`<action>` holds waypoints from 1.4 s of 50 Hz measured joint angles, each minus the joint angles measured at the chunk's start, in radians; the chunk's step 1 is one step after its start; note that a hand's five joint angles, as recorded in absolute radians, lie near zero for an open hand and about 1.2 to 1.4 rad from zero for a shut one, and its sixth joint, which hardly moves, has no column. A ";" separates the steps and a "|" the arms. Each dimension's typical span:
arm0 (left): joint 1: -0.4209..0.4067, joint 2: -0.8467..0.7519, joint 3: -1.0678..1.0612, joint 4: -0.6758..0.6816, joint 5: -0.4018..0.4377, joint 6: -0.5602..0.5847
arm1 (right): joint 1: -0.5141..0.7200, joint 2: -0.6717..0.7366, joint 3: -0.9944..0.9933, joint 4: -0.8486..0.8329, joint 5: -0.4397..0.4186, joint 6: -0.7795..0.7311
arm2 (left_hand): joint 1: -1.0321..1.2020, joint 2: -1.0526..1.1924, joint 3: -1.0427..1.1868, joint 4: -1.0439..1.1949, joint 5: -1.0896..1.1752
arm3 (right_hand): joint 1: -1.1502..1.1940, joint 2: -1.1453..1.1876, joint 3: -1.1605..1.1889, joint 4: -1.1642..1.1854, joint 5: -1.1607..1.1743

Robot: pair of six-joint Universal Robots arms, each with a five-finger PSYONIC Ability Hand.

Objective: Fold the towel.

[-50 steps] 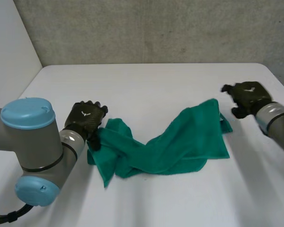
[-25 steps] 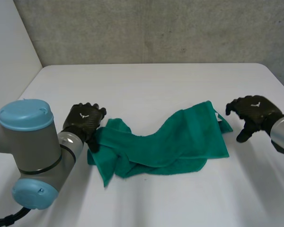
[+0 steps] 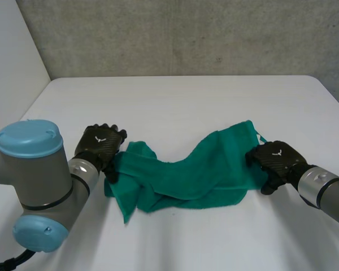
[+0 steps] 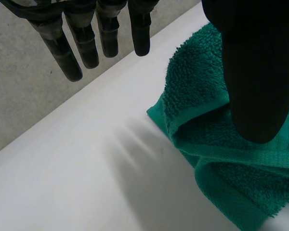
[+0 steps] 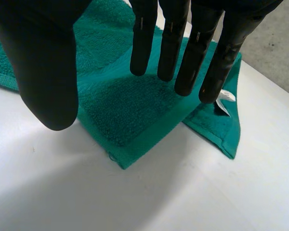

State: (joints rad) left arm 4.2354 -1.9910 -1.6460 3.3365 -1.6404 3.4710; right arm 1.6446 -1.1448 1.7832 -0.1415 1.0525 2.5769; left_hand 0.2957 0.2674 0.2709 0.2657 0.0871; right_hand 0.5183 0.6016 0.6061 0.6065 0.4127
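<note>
- Right hand [image 3: 274,161], head view: sitting over the near right corner of the green towel [image 3: 203,172]. A second ago it was hanging well off to the right, clear of the cloth, and it has been swinging in and down since.
- Left hand [image 3: 101,144], head view: staying put at the bunched left end of the towel, no shift worth noting. The towel is lying as a crumpled strip across the middle of the white table [image 3: 175,101], with its outline barely changing.
- Left wrist view: fingers [image 4: 72,53] are hanging straight over bare table just beside the towel's left end. The thumb is hovering over a folded hem, and I cannot tell whether it is touching. Nothing is being pinched; the hand is spread and empty.
- Right wrist view: fingers [image 5: 183,48] are pointing straight down above the towel's doubled corner, with the thumb held well apart. The hand is wide open and gripping nothing. A white label [image 5: 224,98] is poking out beside the fingertips.
- Reading: the right hand's arrival is putting one hand at each end of the cloth. Folding proper is not yet beginning. Closing on the right corner looks like the next step, and the bunched left end is probably needing a stretch flat first.
</note>
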 measured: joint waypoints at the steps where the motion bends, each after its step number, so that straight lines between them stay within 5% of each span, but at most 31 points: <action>1: 0.000 0.000 0.000 0.000 0.000 0.000 | 0.001 0.002 -0.001 -0.001 0.000 0.000 | 0.000 0.000 0.000 0.000 0.000 | 0.001 0.001 0.001 0.002 0.002; 28: 0.000 -0.005 -0.007 0.003 0.002 0.000 | 0.075 0.123 -0.095 -0.042 0.079 -0.015 | 0.000 0.000 0.000 0.000 0.000 | 0.078 0.083 0.097 0.094 0.088; 49: 0.001 -0.004 -0.011 0.004 0.001 0.000 | 0.106 0.168 -0.194 -0.052 0.131 -0.014 | 0.000 0.000 0.000 0.000 0.000 | 0.278 0.332 0.333 0.334 0.317; 50: 0.002 -0.003 -0.011 0.004 0.000 0.000 | 0.109 0.179 -0.210 -0.051 0.140 -0.014 | 0.000 0.000 0.000 0.000 0.000 | 0.440 0.541 0.525 0.535 0.522; 55: 0.003 0.002 -0.013 0.001 -0.004 0.000 | 0.111 0.197 -0.259 -0.049 0.175 -0.007 | 0.000 0.000 0.000 0.000 0.000 | 0.454 0.574 0.568 0.582 0.559; 70: 0.008 0.029 -0.033 -0.007 -0.006 -0.044 | 0.093 0.000 -0.283 0.043 0.252 0.007 | -0.030 -0.010 0.000 -0.005 -0.012 | 0.454 0.574 0.568 0.582 0.567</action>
State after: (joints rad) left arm 4.2437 -1.9618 -1.6786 3.3293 -1.6460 3.4266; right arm 1.7378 -1.1449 1.5006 -0.0981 1.3040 2.5840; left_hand 0.2657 0.2575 0.2709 0.2604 0.0747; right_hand 0.9720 1.1756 1.1742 1.1887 0.9793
